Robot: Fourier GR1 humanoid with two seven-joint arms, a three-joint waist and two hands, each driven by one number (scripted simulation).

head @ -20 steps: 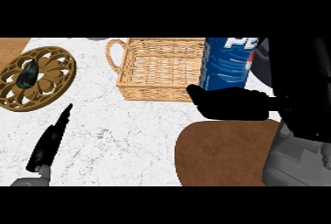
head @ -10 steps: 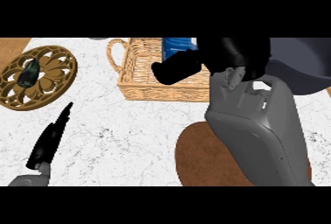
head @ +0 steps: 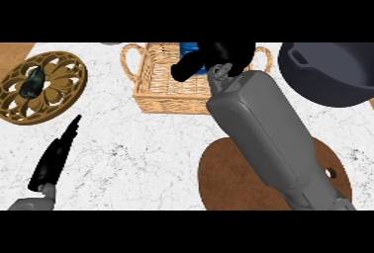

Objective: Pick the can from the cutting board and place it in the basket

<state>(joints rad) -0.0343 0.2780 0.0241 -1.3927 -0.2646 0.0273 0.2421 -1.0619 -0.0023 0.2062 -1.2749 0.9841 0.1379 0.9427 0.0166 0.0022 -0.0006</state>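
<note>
Two hands on record. Right hand (head: 219, 55): black, at the end of a grey forearm (head: 263, 133) that runs up from the lower right edge, positioned over the wicker basket (head: 164, 91); its fingers are curled round the blue can (head: 189, 48), of which only a small blue patch shows at the hand's left side near the top of the view. Can: held above or within the basket's interior, toward the far wall; whether it touches the basket floor cannot be told. Left hand (head: 53, 158): black, slim in this view, at the lower left, fingers straight and together, pointing up and slightly right over the white marble counter (head: 139, 148), touching nothing. Basket: woven, rectangular, tan, with a loop handle at its left end (head: 130, 59) and another partly showing at its right end. Cutting board (head: 241, 183): round, brown wood, at the lower right, partly covered by the forearm, with a small hole near its right edge. Trivet (head: 44, 86): round, wooden, with cut-out petal pattern, at the left, carrying a small dark object (head: 31, 81) near its centre. Pot (head: 329, 69): dark grey, round, at the upper right, just beside the basket.
</note>
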